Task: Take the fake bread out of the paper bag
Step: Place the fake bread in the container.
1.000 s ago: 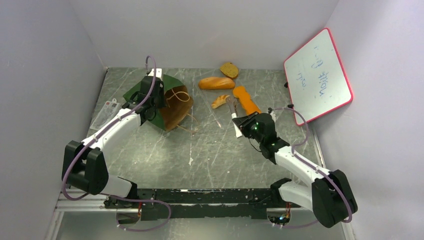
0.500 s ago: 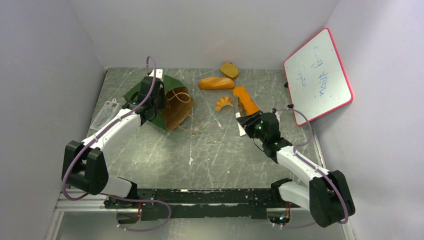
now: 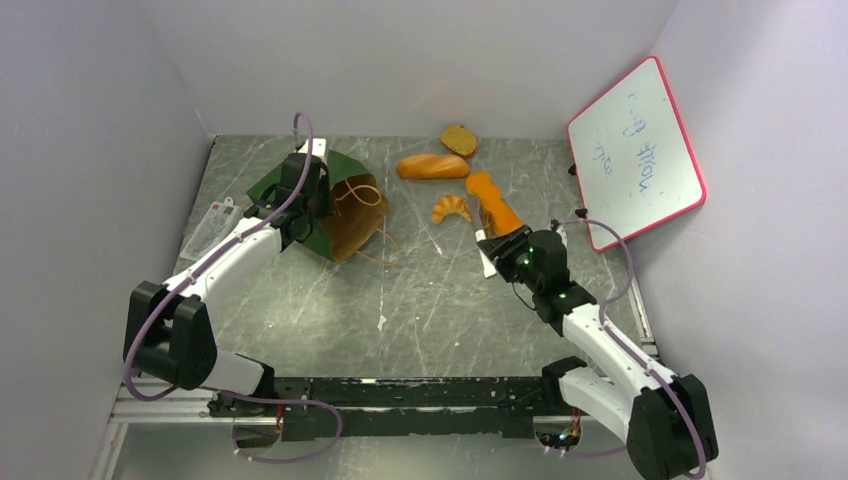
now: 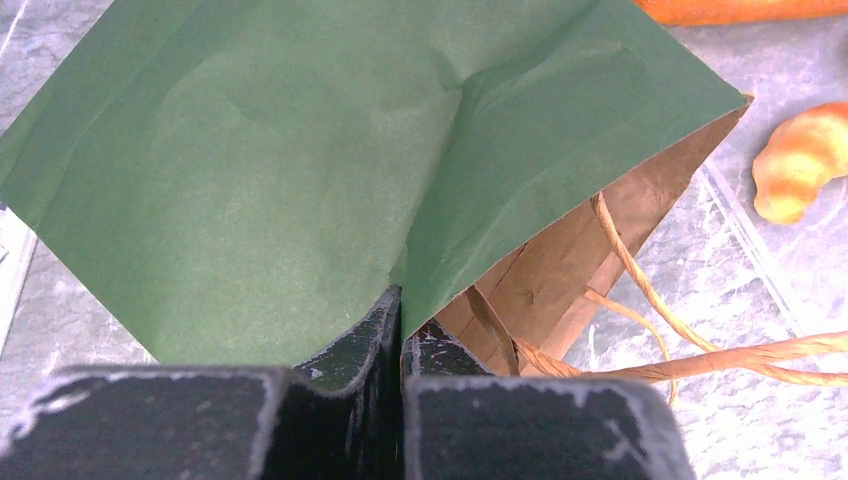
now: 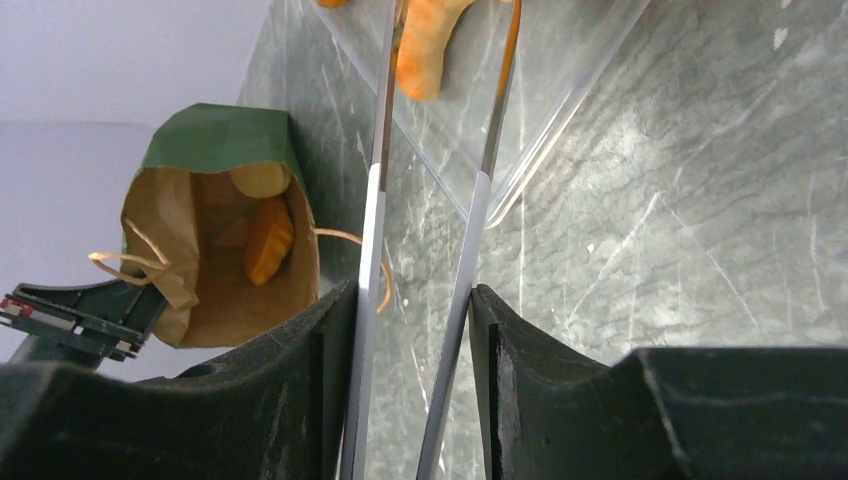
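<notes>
- The left end effector [image 3: 308,205] is pinched fully together on the green upper wall of the paper bag [image 3: 345,205]. The bag lies on its side at the left rear of the counter [image 3: 400,300], its mouth open toward the right.
- Fake bread is in the bag: the right wrist view shows a round bun [image 5: 258,180] deep inside and an orange piece [image 5: 268,240] nearer the mouth, both well apart from the right end effector [image 3: 497,245].
- Right of the bag, out on the counter, lie the croissant [image 3: 451,208], the loaf [image 3: 432,166], the speckled slice [image 3: 459,139] and the long flat piece [image 3: 492,200].
- The right end effector grips the tweezers [image 5: 372,230], whose two arms stand spread. The croissant lies ahead of them, and their tips are cut off by the frame edge.
- A second ago the croissant was at the tweezers' tips. Now it rests on the counter beside the long flat piece, and the right arm has drawn back rightward. The left arm and bag have not moved.
</notes>
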